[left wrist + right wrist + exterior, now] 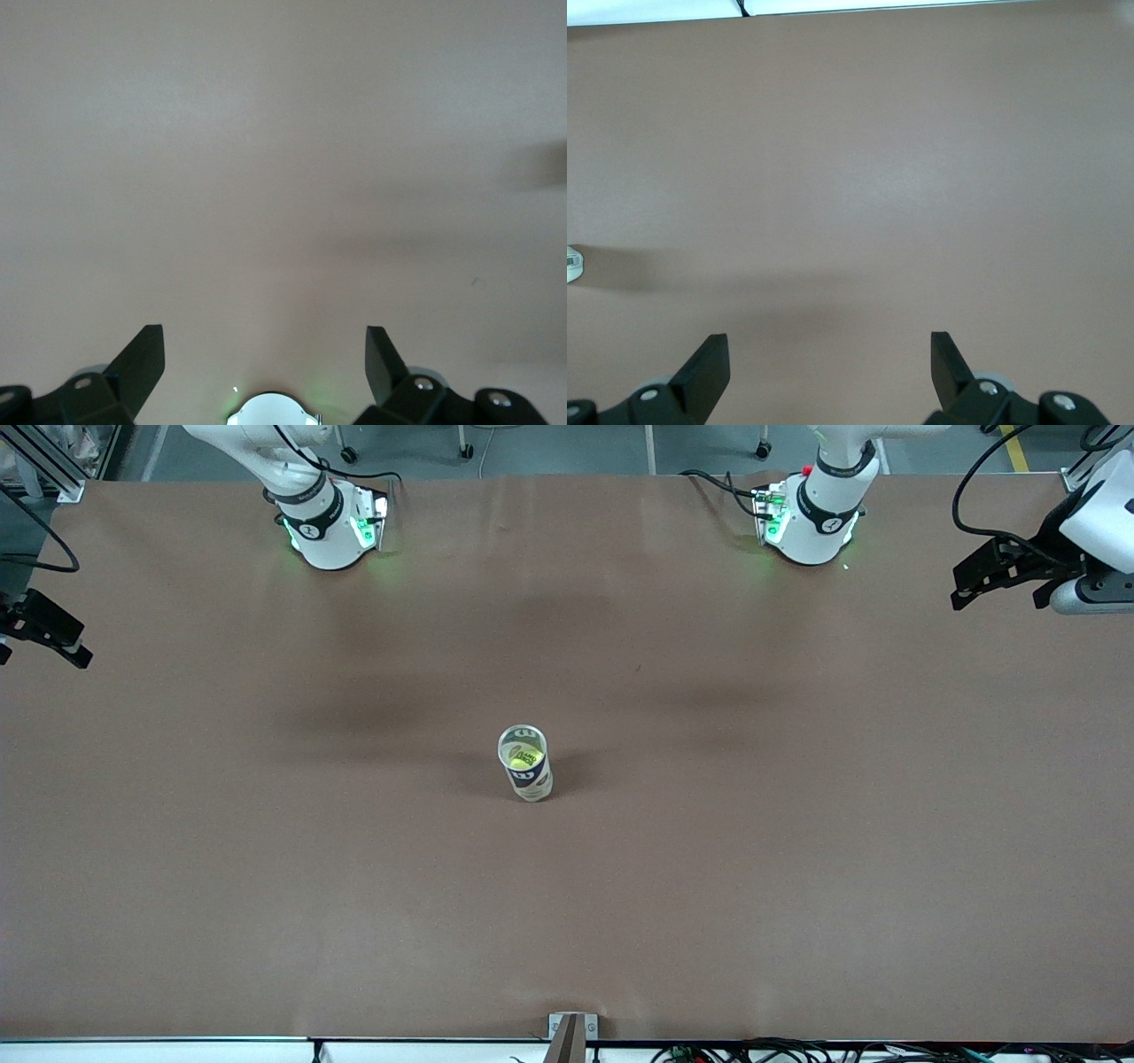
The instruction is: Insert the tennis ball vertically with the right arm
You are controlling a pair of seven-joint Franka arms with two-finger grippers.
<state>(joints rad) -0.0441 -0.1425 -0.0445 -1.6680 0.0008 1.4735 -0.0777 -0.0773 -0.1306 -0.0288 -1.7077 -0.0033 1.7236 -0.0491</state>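
Item inspected: a clear tube can (525, 763) stands upright near the middle of the brown tabletop (797, 868). Its long axis runs vertical, with the open mouth facing up and the rim showing as a pale ring at the top. The base rests on the tabletop. A dark band with white lettering wraps the lower part of the wall.

Contents: one yellow-green tennis ball (524, 758) sits inside the can, seen through the open mouth and the clear wall. It lies below the rim, within the tube. No more of the can's contents can be made out.

Right hand (42, 631): it hangs over the right arm's end of the tabletop, at the edge of the front view, well apart from the can. In the right wrist view (830, 372) its two dark fingers (709, 367) stand wide apart with bare tabletop between them; nothing is held. A small pale object shows at the edge of that view with a shadow beside it; it is cut off and cannot be identified with certainty.

Left hand (1005, 576): it hangs over the left arm's end of the tabletop, also well apart from the can. In the left wrist view (266, 363) its fingers (142, 359) are spread wide and hold nothing. This arm moves slowly.

Both arm bases stand along the tabletop's edge farthest from the front camera, each lit green.
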